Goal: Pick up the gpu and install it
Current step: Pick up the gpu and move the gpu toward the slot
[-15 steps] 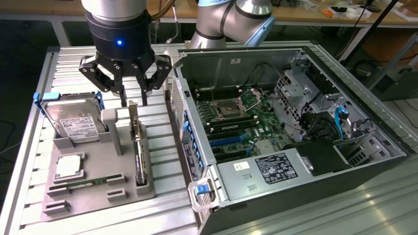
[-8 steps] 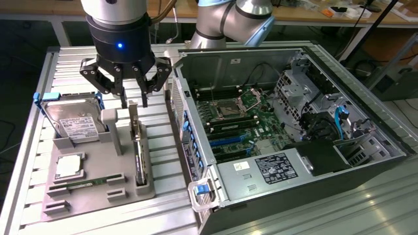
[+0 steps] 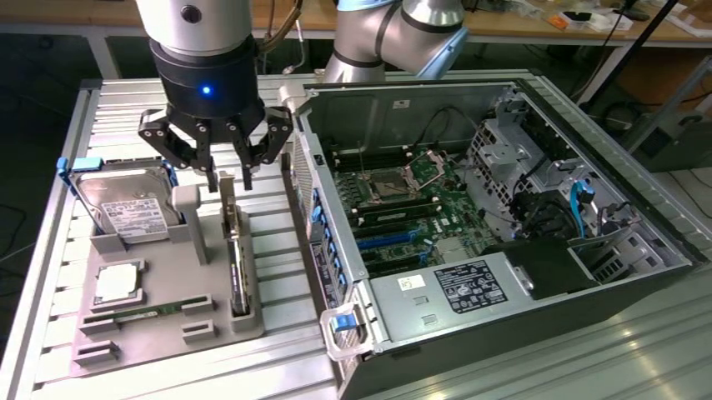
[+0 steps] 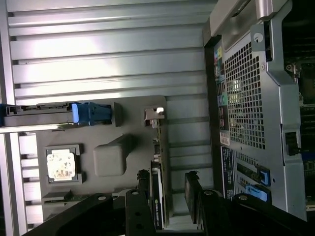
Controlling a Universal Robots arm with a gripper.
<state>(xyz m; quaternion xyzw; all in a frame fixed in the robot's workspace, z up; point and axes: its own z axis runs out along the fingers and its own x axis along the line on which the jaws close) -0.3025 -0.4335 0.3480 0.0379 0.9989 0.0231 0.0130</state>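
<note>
Open jaws straddling the gpu in its holder

The jaws stand wide apart, one on each side of the upper end of the gpu [image 3: 235, 258] [image 4: 160, 162], gripping nothing. The gpu stands on edge in a slot of the grey holder tray [image 3: 273, 267] on the slatted worktop [image 3: 278, 367]. The same tray holds, to the exterior view's left of the gpu, a hard drive [image 3: 133, 204] propped upright, a processor chip [image 3: 117, 283] in a square pocket and a green memory stick [image 3: 145, 312] standing on edge. To the exterior view's right of the gpu lies the opened computer case [image 3: 623, 192], with the motherboard [image 3: 412, 200] and a power supply [image 3: 468, 283] inside.
</note>
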